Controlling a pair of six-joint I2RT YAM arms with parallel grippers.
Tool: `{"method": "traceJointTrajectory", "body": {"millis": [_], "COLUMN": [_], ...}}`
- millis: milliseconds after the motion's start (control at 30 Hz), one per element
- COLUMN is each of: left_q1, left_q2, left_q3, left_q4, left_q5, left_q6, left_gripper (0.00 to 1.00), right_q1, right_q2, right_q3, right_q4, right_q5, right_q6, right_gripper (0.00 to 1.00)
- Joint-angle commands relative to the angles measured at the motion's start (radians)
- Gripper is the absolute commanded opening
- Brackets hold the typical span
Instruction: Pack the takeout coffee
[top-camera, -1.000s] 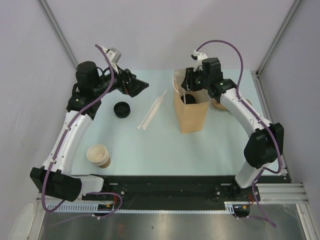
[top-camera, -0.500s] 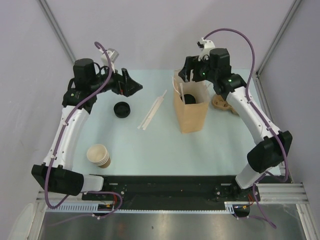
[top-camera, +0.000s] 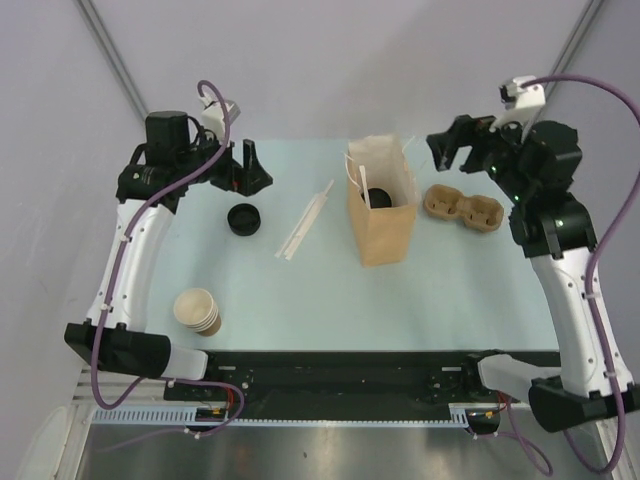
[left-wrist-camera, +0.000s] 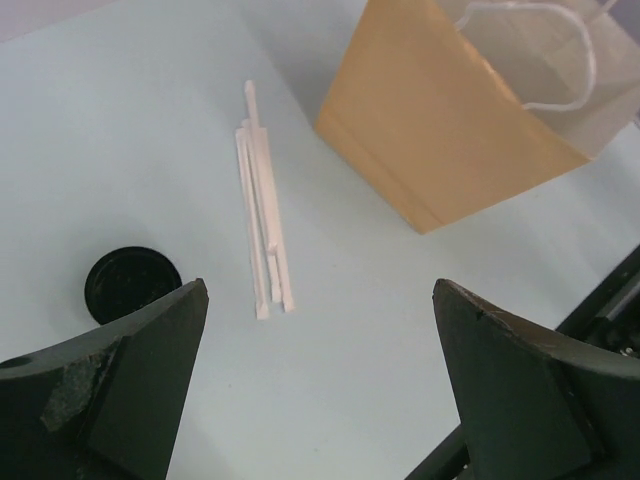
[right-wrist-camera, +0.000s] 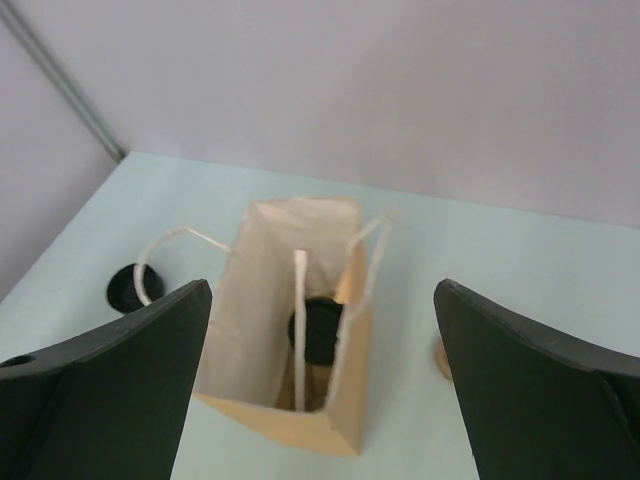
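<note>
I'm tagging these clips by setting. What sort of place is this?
Likely a robot lab bench staged for takeout packing: bare grey walls around a pale table, with a paper bag, stacked cups and a cup carrier laid out.

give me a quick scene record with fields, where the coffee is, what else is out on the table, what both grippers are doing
coffee cup: inside the paper bag, black lid on top
bag: upright, mouth open, middle of the table
left gripper: open, empty, in the air over the left side
right gripper: open, empty, raised to the right of the bag
other items: loose lid, thin white sticks, stack of cups, cardboard cup carrier
</note>
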Motion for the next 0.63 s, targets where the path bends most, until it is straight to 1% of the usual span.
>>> {"method": "traceJointTrajectory", "body": {"millis": [0,33,100,200,300,400,500,600], "left_q1": [0.005,0.005,0.004,-0.004,-0.012,-0.018,-0.018,-0.016], "left_q2": [-0.026,-0.035,-0.067,-0.113,-0.148,-0.185,-0.213,-0.216], "left_q3": [-0.053,-0.109,-0.171,-0.319,-0.413,-0.479,-0.512,-0.497], "left_q4": [-0.060,-0.057,-0.045,-0.025,-0.006,0.003,0.012,0.009], "left_q5": [-0.117,-0.140,-0.151,-0.194,-0.231,-0.249,-0.252,-0.255], "left_q6": [0.073,0.073,0.081,0.099,0.113,0.124,0.129,0.129], "left_gripper": [1.00,0.99,0.99,0.99,0.99,0.99,0.99,1.00], "right_q1": [-0.091,-0.097,-0.119,-0.134,-0.139,-0.143,-0.154,-0.175], "right_q2": [-0.096,-0.118,-0.178,-0.219,-0.261,-0.295,-0.321,-0.321], "right_q3": [-0.119,-0.144,-0.217,-0.299,-0.348,-0.414,-0.465,-0.477], "right_q4": [-0.141,-0.156,-0.195,-0.245,-0.284,-0.302,-0.294,-0.282], "right_q5": [0.002,0.001,-0.002,0.007,0.007,0.004,-0.002,-0.027], "right_q6": [-0.031,-0.038,-0.054,-0.074,-0.090,-0.088,-0.081,-0.067], "right_gripper": [0.99,1.00,1.00,1.00,0.99,1.00,1.00,1.00]}}
